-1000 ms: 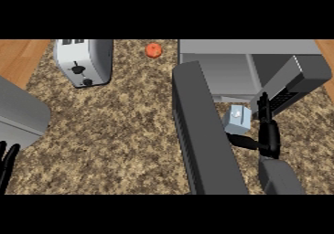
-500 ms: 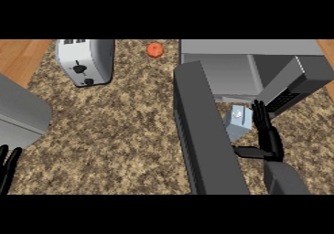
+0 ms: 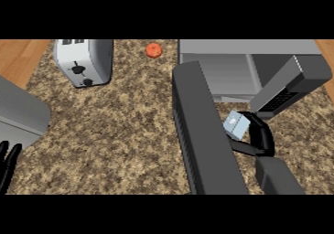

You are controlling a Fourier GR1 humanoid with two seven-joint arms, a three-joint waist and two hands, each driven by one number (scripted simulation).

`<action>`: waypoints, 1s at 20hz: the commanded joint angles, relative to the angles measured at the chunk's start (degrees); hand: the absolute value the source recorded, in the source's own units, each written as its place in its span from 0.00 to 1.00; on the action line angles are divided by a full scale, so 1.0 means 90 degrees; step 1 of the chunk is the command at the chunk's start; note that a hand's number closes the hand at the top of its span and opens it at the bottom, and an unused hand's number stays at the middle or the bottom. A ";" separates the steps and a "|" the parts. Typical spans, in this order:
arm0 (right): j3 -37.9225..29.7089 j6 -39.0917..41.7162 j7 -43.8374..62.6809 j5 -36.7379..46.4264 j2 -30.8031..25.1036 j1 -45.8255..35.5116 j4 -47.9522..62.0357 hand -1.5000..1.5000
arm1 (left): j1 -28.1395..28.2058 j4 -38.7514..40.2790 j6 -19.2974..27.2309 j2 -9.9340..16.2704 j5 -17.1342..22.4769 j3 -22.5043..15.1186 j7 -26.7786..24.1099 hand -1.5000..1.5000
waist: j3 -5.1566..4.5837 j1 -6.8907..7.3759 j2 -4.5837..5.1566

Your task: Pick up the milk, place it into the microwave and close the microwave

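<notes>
In the head view my right hand point(image 3: 258, 137) is curled round a small pale blue milk carton point(image 3: 234, 124) and holds it tilted, just in front of the microwave's open mouth. The grey microwave point(image 3: 245, 47) stands at the back right, its pale cavity point(image 3: 220, 78) showing. Its dark door point(image 3: 200, 132) swings out toward me, just left of the carton. My left hand point(image 3: 5, 164) rests open at the lower left edge, fingers up.
A silver toaster point(image 3: 83, 61) stands at the back left. A small orange-red item point(image 3: 153, 50) lies to the right of it near the microwave. A grey appliance corner point(image 3: 14, 112) juts in at the left. Wooden floor shows beyond the speckled counter point(image 3: 115, 132).
My right hand has closed round the milk carton and tipped it. The left hand has stayed about where it was at the lower left edge.
</notes>
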 commanded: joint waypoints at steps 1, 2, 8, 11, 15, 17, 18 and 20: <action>-0.0216 -0.1273 -0.0158 0.0102 0.0141 -0.0225 -0.0092 1.00 | -0.0022 -0.0147 0.0017 -0.0042 0.0108 -0.0079 0.0202 0.00 | -0.0002 -0.0006 -0.0005; -0.0241 -0.1064 -0.0117 -0.0013 0.0144 -0.0219 -0.0256 1.00 | 0.0024 0.0128 -0.0192 0.0006 0.0235 0.0162 -0.0151 0.00 | -0.0005 -0.0013 -0.0012; -0.0342 0.0476 -0.0429 -0.0260 -0.0564 -0.0175 0.0071 1.00 | 0.0248 -0.0016 -0.0238 -0.0051 0.0192 0.0036 -0.0096 0.00 | 0.0000 0.0017 0.0002; -0.0418 0.1855 -0.0695 -0.0362 -0.1531 -0.0024 0.0376 1.00 | 0.0163 0.0037 -0.0227 -0.0028 0.0111 0.0001 -0.0113 0.00 | 0.0012 0.0068 0.0038; -0.0106 0.1839 -0.0770 -0.0192 -0.1267 -0.0065 0.0189 1.00 | 0.0073 0.0304 -0.0384 -0.0054 0.0235 0.0156 -0.0360 0.00 | 0.0001 0.0019 0.0004; -0.0003 0.1882 -0.0338 -0.0287 -0.1158 -0.0255 -0.0129 1.00 | 0.0522 -0.0020 -0.0320 -0.0095 0.0066 -0.0276 -0.0321 0.00 | 0.0000 0.0031 -0.0015; 0.0007 0.2150 -0.0309 -0.0392 -0.1263 -0.0125 -0.0344 1.00 | 0.0496 0.0192 -0.0526 -0.0002 0.0367 0.0228 -0.0392 0.00 | -0.0005 -0.0001 -0.0025; 0.0106 0.2340 0.0071 -0.0524 -0.1291 0.0036 -0.0713 1.00 | 0.0257 0.0098 -0.0301 0.0010 0.0299 0.0101 -0.0193 0.00 | -0.0006 -0.0060 -0.0029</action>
